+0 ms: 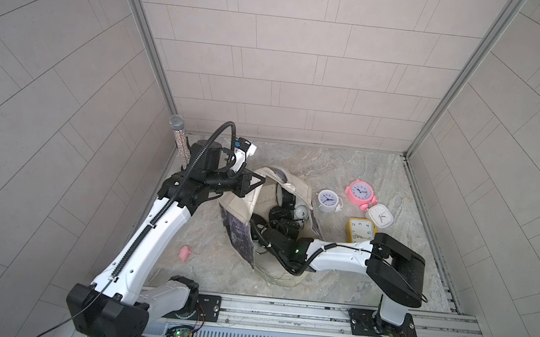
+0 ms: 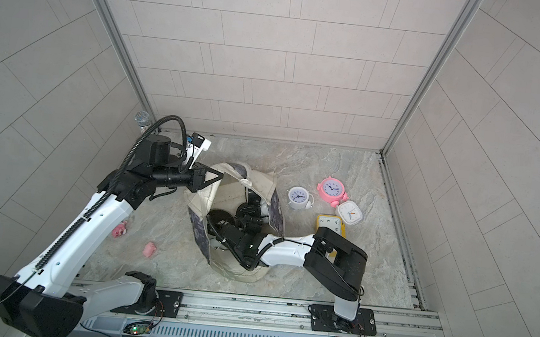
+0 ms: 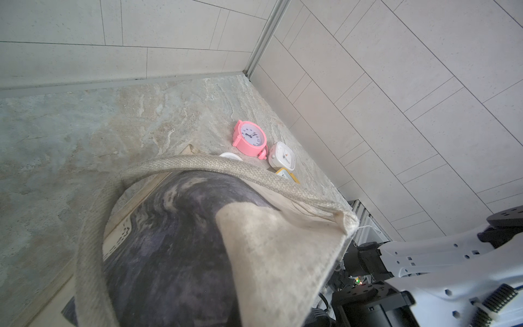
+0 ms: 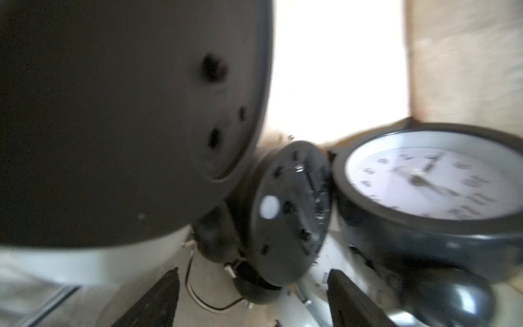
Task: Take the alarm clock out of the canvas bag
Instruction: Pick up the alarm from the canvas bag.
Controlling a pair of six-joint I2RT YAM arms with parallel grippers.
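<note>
Step in hand: reach-in for a clock. The left gripper (image 1: 259, 181) is clamped shut on the rim of the canvas bag (image 1: 236, 232), holding the mouth open. The right gripper (image 4: 252, 273) is down inside the bag, jaws spread wide with nothing gripped. A small black alarm clock (image 4: 285, 209) lies in the bag just ahead of the tips, back showing, squeezed between a bigger black clock (image 4: 435, 184) and a dark round casing (image 4: 127, 113). A pink clock (image 1: 358, 192) and yellow clock (image 1: 359, 230) lie outside, near the bag. Next, I reckon: ease forward to straddle the small clock, close, then lift out through the mouth without snagging the rim.
</note>
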